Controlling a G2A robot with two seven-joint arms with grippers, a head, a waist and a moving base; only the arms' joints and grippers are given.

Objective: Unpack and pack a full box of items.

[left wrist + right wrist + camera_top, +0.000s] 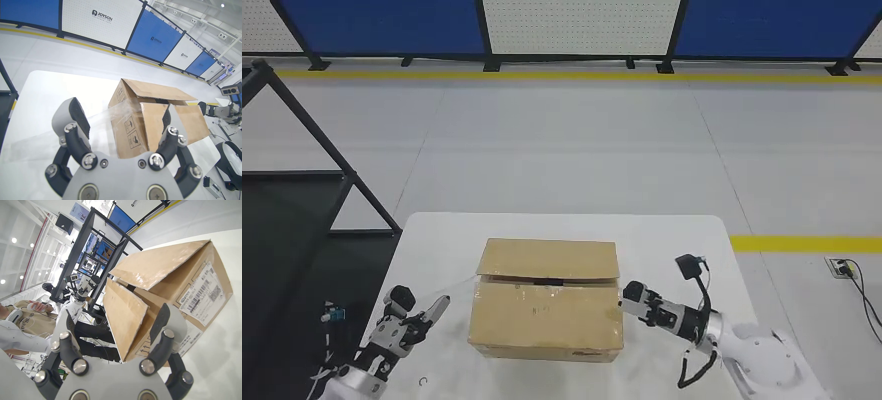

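Top looks down; both wrists (close) face the box [545, 315].

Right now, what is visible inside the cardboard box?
The cardboard box has its two top flaps partly raised, leaving a narrow dark gap between them. Any contents are covered by the flaps.

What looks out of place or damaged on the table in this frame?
A strip of clear tape hangs loose from the end of the cardboard box, trailing toward the open left claw. The top flaps sit ajar with a gap between them, edges ragged. Nothing spilled.
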